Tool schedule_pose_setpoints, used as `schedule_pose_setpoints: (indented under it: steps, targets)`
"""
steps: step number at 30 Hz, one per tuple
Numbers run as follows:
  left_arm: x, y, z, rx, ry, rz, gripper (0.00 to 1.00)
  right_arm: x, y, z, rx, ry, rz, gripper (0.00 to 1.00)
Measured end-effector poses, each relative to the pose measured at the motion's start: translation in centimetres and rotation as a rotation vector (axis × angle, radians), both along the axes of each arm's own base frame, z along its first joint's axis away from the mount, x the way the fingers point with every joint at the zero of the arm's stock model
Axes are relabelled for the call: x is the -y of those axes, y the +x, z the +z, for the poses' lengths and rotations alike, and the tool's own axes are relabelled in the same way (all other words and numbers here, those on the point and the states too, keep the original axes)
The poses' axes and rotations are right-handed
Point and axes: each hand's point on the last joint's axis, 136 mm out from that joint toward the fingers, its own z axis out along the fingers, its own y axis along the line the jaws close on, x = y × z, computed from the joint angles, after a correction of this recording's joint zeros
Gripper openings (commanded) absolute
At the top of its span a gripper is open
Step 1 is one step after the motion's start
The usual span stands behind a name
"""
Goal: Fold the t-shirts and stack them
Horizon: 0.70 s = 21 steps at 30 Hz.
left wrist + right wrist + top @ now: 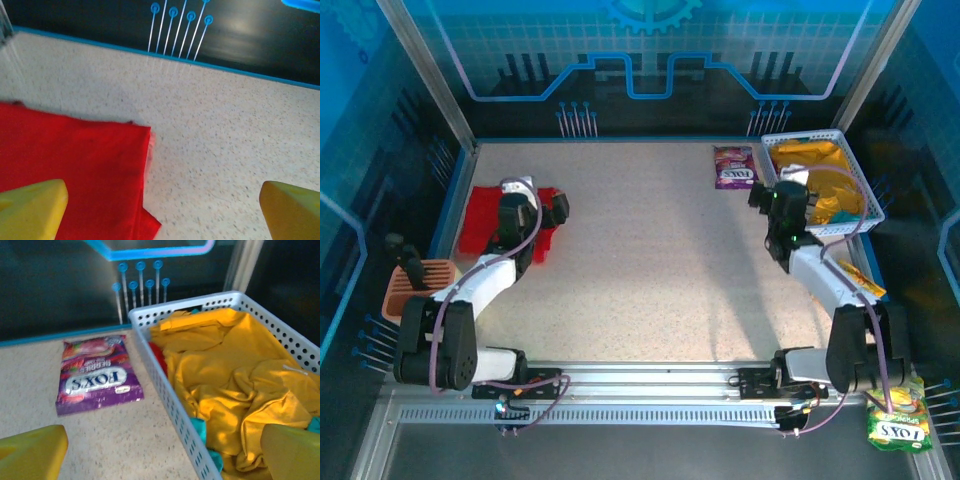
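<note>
A speckled beige table [650,260] stood inside dark walls [650,40]. A flat red t-shirt [480,215] lay at its left edge, a crumpled mustard t-shirt [235,370] in the perforated white far-right basket [165,385]; left gripper [164,202] and right gripper [162,450] gaped wide

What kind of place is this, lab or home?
Probably a staged robot test cell, not a home: printed blue circuit-pattern walls, aluminium base rail, t-shirts heaped in a white basket.
</note>
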Motion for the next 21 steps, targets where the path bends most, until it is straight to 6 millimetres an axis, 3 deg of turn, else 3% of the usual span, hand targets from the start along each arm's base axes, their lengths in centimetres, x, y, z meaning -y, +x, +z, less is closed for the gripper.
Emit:
schedule_pose_setpoints:
  steps: [3, 6, 9, 14, 21]
  targets:
    - [1.1, -1.3, -1.4, -0.077, -0.062, -0.011, 0.99, 2.0, 1.3, 1.1, -0.052, 0.079, -0.088, 1.0]
    - [2.7, -2.6, -2.3, -0.123, -0.105, -0.046, 0.98, 4.3, 2.1, 0.9, -0.102, 0.15, -0.172, 1.0]
    - [4.5, -3.6, -2.9, -0.151, -0.129, -0.094, 0.94, 5.8, 2.7, -0.7, -0.169, 0.212, -0.23, 0.98]
    - [6.5, -4.6, -4.0, -0.196, -0.141, -0.157, 0.85, 7.7, 5.4, -4.6, -0.286, 0.305, -0.285, 0.82]
    - [9.5, -6.2, -5.4, -0.237, -0.13, -0.241, 0.84, 9.5, 7.7, -8.7, -0.373, 0.382, -0.327, 0.73]
